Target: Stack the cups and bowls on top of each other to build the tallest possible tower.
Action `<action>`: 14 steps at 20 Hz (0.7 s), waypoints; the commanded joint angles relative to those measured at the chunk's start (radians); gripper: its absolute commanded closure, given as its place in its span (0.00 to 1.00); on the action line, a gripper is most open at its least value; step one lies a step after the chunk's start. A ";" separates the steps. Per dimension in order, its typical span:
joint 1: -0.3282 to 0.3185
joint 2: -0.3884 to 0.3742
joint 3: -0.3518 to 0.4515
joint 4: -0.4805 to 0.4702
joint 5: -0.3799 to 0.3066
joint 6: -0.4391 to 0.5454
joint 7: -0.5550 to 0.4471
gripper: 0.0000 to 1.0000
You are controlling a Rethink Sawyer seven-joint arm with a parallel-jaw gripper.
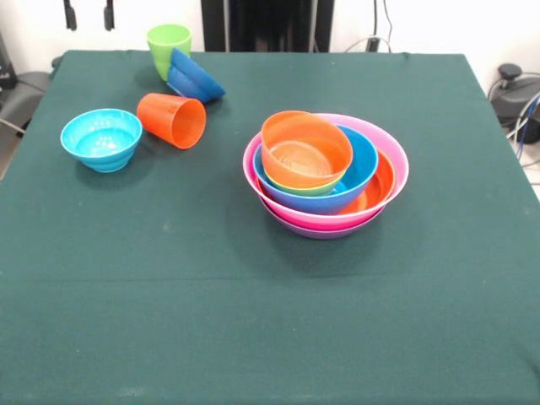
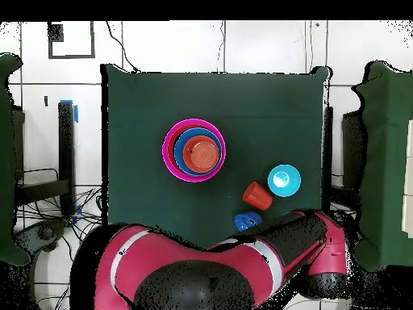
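The tower (image 1: 325, 181) stands right of the table's centre. It has a purple bowl at the bottom, then pink (image 1: 396, 160), large orange and large blue bowls, then a small lime green one. A small orange bowl (image 1: 304, 150) sits tilted on top. The tower also shows in the overhead view (image 2: 193, 151). The lime green cup (image 1: 169, 46) stands upright at the far left. A dark blue bowl (image 1: 194, 78) leans on its side against that cup. The orange cup (image 1: 173, 120) lies on its side. A light blue bowl (image 1: 101, 139) stands upright. My gripper (image 1: 89, 13) shows only as two tips, wide apart and empty, up and to the left of the green cup.
Green cloth (image 1: 253, 321) covers the table. The black pedestal (image 1: 266, 25) stands at the far edge. Cables and equipment (image 1: 515, 93) lie off the right side. In the overhead view the red arm (image 2: 242, 258) lies across the table's near edge and hides the green cup.
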 commanded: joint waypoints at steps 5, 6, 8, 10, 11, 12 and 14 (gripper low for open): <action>-0.076 -0.144 0.194 0.135 0.202 0.129 -0.394 0.00; -0.083 -0.154 0.197 0.148 0.229 0.137 -0.427 0.00; -0.076 -0.158 0.196 0.160 0.267 0.149 -0.447 0.00; -0.063 -0.155 0.188 0.167 0.291 0.154 -0.449 0.00; -0.055 -0.154 0.183 0.170 0.301 0.156 -0.447 0.00; -0.051 -0.150 0.180 0.172 0.305 0.156 -0.442 0.00; -0.046 -0.148 0.174 0.176 0.318 0.157 -0.445 0.00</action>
